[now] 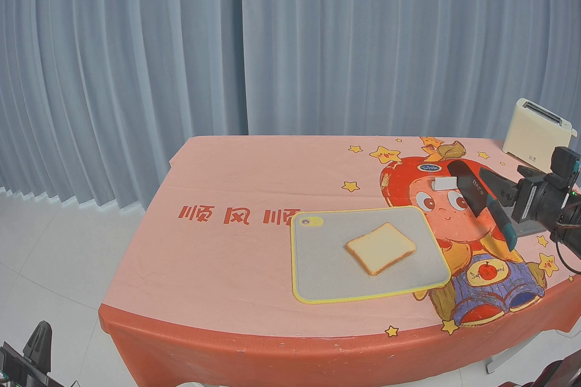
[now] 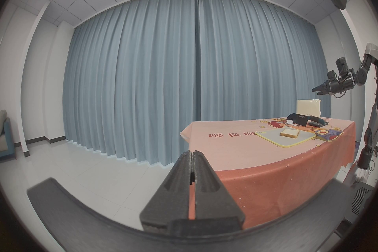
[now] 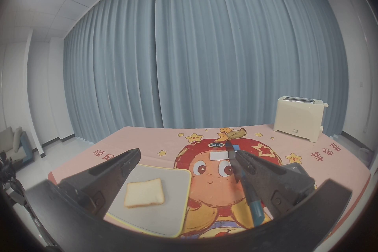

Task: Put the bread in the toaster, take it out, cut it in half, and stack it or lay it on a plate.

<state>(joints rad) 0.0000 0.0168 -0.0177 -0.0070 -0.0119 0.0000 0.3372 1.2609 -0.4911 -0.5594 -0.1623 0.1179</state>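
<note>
The right pincer (image 3: 187,152), fingers spread wide, hangs above the knife (image 1: 475,195) on the surface (image 1: 230,273), seemingly to take it for cutting the bread (image 1: 380,248) lying flat on the cutting board (image 1: 327,276), while the left pincer (image 2: 191,158), closed together, hangs low and aside.

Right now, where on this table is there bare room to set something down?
The widest bare tablecloth lies left of the cutting board, out to the table's edge; a strip runs behind the board toward the curtain. The right side is crowded: knife, toaster at the far corner, open right gripper hanging above.
</note>
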